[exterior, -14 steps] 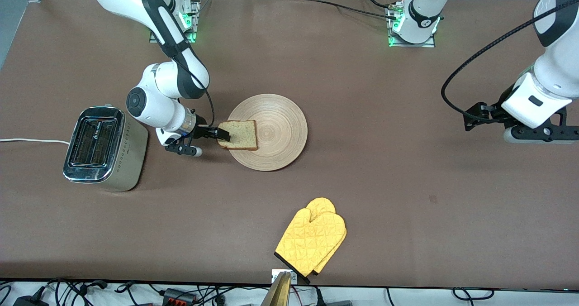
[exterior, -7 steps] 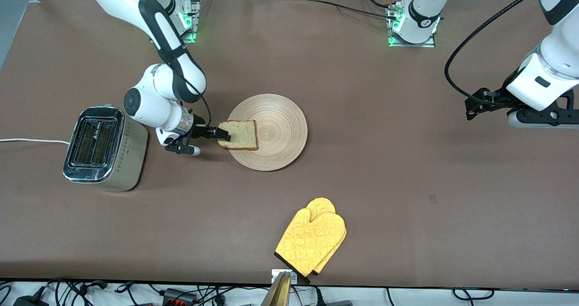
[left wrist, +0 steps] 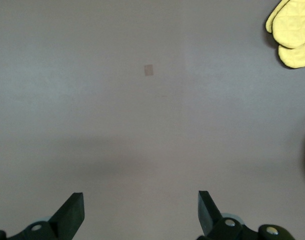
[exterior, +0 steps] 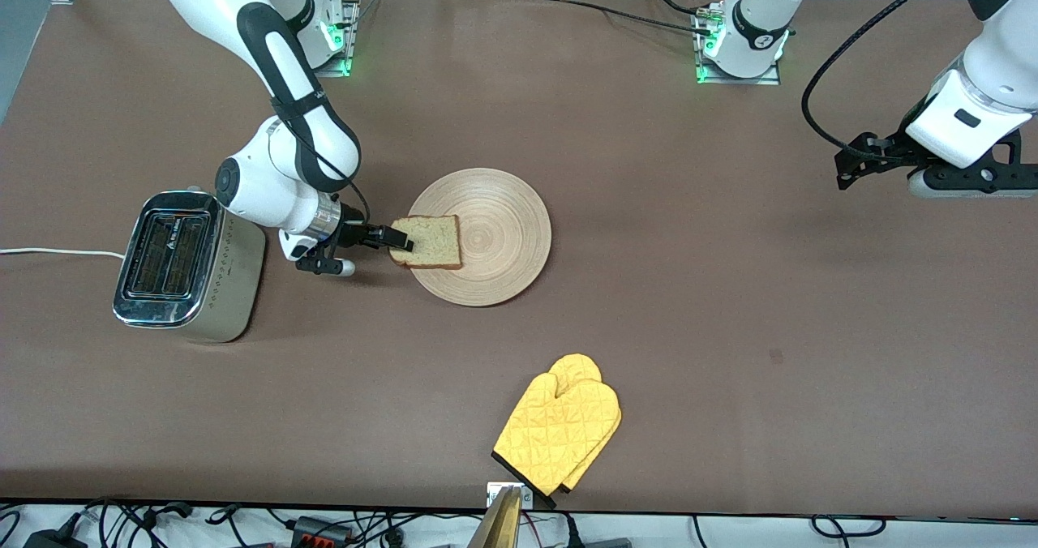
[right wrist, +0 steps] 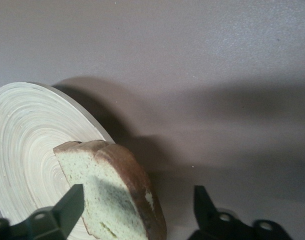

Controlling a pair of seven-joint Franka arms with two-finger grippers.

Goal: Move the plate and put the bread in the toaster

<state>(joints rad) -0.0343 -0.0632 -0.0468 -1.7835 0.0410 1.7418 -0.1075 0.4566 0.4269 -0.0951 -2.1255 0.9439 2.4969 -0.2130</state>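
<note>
The light-wood plate [exterior: 503, 232] lies mid-table. On its rim toward the toaster lies the bread [exterior: 434, 241], a brown-crusted slice slightly overhanging the edge. My right gripper [exterior: 399, 241] is low at that edge, open, with one finger on each side of the slice's crust end; in the right wrist view the bread [right wrist: 110, 195] sits between the fingers [right wrist: 72, 205] over the plate [right wrist: 27, 140], and a gap shows at one finger. The toaster [exterior: 174, 268] stands at the right arm's end of the table. My left gripper [exterior: 845, 177] hangs open and empty over bare table at the left arm's end.
A yellow quilted oven mitt [exterior: 559, 422] lies near the table's front edge, nearer the front camera than the plate; it also shows in the left wrist view as the mitt [left wrist: 292, 35]. The toaster's white cord [exterior: 57, 252] runs off the table's end.
My left arm has drawn back toward the robots' side of the table. My right arm's elbow shifted toward the toaster while its gripper stayed at the bread.
</note>
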